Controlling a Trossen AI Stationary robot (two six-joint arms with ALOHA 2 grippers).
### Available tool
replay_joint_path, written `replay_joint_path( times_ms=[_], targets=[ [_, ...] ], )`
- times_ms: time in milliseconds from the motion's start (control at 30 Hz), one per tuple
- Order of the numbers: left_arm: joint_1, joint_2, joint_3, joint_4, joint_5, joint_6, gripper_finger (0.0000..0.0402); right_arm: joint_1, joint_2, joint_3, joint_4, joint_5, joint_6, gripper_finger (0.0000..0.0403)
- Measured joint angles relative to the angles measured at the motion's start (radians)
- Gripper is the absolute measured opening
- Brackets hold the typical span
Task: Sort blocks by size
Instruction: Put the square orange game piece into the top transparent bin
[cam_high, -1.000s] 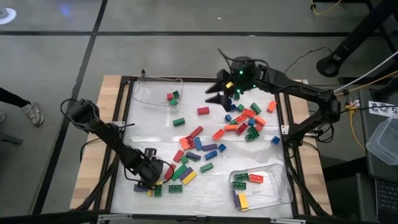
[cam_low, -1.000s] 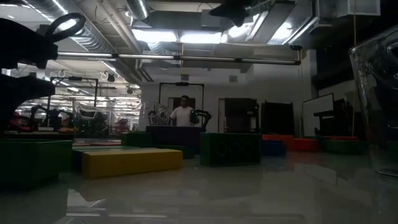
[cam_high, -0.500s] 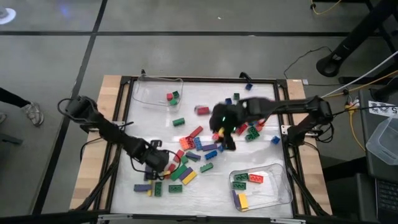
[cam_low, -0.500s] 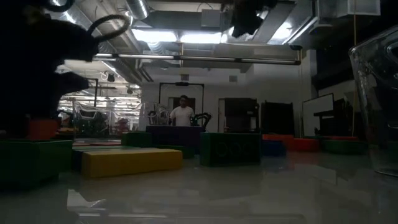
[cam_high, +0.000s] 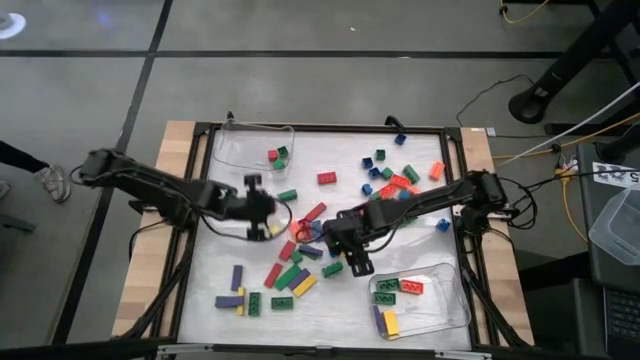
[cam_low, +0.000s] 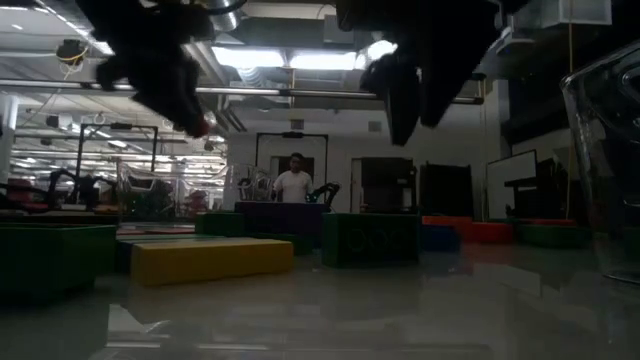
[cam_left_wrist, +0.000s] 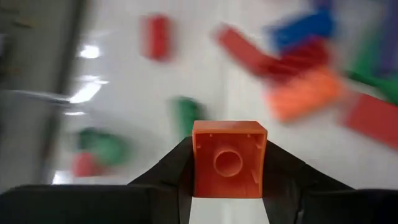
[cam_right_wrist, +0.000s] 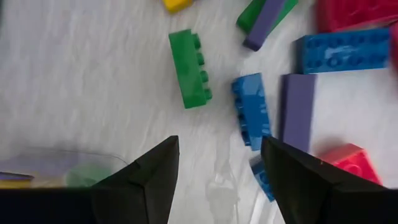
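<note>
We are gripping a small orange cube-shaped studded brick (cam_left_wrist: 229, 159) between the left gripper (cam_high: 262, 208)'s fingers, left of centre in the high view, above the white table (cam_high: 340, 300). Our right gripper (cam_right_wrist: 217, 163), near the frame's centre, is hovering with fingers spread and empty over a long green brick (cam_right_wrist: 190, 68) and a blue brick (cam_right_wrist: 250, 110). The remaining plastic bricks (cam_high: 395, 185) are lying scattered mid-table or in the two clear trays.

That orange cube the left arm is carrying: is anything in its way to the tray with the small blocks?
Nothing visible. The left gripper holds the orange cube above the table, and only bare tabletop lies between it and the tray in the high view.
</note>
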Motion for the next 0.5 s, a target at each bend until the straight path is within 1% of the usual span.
replay_joint_path(
  times_ms=[100, 167, 333, 500],
  targets=[
    [0.091, -0.066, 0.000, 0.000, -0.129, 0.050, 0.0124, 0.003, 0.035, 0.000, 0.003, -0.001, -0.003, 0.0227],
    [0.158, -0.095, 0.001, 0.001, -0.177, 0.089, 0.0128, 0.004, 0.057, 0.000, 0.002, 0.000, -0.003, 0.0227],
    [0.348, -0.114, 0.001, 0.004, -0.188, 0.141, 0.0132, 0.004, 0.089, 0.000, 0.022, 0.000, -0.004, 0.0227],
    [0.524, -0.088, 0.000, 0.009, -0.186, 0.139, 0.0133, 0.004, 0.096, 0.000, 0.060, -0.014, -0.004, 0.0227]
  ],
)
